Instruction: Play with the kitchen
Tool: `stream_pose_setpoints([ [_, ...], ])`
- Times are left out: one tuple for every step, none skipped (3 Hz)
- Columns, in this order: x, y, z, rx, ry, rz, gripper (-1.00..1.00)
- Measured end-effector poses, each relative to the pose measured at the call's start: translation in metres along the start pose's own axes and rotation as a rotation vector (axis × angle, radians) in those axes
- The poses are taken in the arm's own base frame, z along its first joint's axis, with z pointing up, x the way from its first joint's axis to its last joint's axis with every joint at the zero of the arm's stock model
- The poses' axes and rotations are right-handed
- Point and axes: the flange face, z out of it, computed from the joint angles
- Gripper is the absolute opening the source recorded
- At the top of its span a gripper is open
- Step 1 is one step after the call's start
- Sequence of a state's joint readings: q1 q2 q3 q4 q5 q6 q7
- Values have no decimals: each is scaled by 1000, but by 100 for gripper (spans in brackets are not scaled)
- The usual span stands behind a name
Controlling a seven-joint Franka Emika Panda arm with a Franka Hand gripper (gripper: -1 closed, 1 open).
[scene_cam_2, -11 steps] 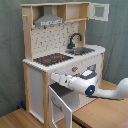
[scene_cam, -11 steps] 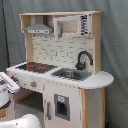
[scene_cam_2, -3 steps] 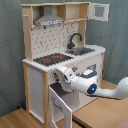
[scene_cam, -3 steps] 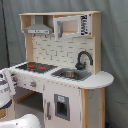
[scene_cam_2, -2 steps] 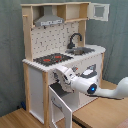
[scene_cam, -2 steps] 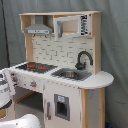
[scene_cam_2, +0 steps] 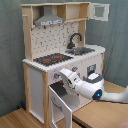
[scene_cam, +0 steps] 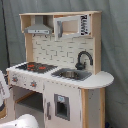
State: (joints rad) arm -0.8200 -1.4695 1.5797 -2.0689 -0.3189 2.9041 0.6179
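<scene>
The kitchen [scene_cam: 65,92] is a tall white and light-wood toy with a black-red hob [scene_cam: 35,66], a black faucet [scene_cam: 83,58], a sink [scene_cam: 70,74], a grey hood [scene_cam: 37,29] and a small microwave [scene_cam: 70,26]. In the second exterior view my white arm reaches in from the right. My gripper [scene_cam_2: 64,75] sits at the kitchen's [scene_cam_2: 35,85] front panel just under the hob [scene_cam_2: 52,58]. Below it a white lower door [scene_cam_2: 59,102] stands swung open. In the first exterior view only white arm parts [scene_cam: 3,92] show at the left edge.
A grey curtain [scene_cam: 115,45] hangs behind the kitchen. In the second exterior view a wooden surface [scene_cam_2: 102,114] lies under my arm at the lower right. The microwave door [scene_cam_2: 100,11] stands open at the top right.
Over the last few seconds my gripper has moved closer to the front panel under the hob. The kitchen and its open lower door look the same.
</scene>
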Motion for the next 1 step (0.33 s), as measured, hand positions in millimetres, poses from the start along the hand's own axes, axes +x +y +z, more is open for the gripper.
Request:
stream_pose_setpoints([
  [8,20,-15,-40,-8,-43,100],
])
